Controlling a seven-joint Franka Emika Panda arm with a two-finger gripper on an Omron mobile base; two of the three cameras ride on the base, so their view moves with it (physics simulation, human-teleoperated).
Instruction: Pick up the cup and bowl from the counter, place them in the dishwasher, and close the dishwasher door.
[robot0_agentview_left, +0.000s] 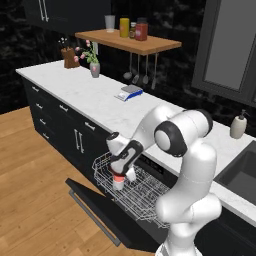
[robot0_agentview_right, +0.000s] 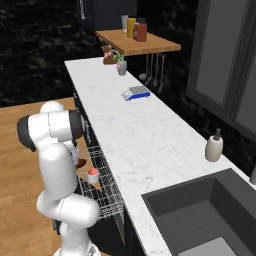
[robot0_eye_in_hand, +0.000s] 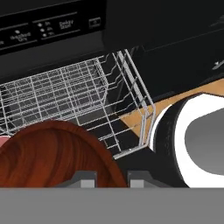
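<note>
- Gripper (robot0_agentview_left: 120, 176) low over the pulled-out wire rack (robot0_agentview_left: 135, 192) of the dishwasher (robot0_agentview_left: 150, 172), fingers drawn narrow around the rim of the bowl (robot0_eye_in_hand: 57, 155).
- Bowl dark reddish-brown, seen close in the hand view, clamped at its near edge and held above the rack's left part.
- Cup (robot0_agentview_right: 93, 175) standing upright inside the rack, red top up, light sides; in the left base view just under the gripper (robot0_agentview_left: 118, 183).
- Dishwasher door (robot0_agentview_left: 100, 212) dropped flat and open below the rack, grey bar handle (robot0_agentview_left: 92, 215) along its outer edge.
- Control strip (robot0_eye_in_hand: 48, 30) across the top of the dishwasher opening, above the rack in the hand view.
- Tabletop (robot0_agentview_left: 95, 100) white with faint grey veins, carrying a small scale (robot0_agentview_left: 129, 92), a vase of pink flowers (robot0_agentview_left: 94, 67) and a soap bottle (robot0_agentview_left: 238, 125) near the sink (robot0_agentview_right: 210, 210).
- Wooden shelf (robot0_agentview_left: 130, 42) above with jars and a clear tumbler (robot0_agentview_left: 109, 22).
</note>
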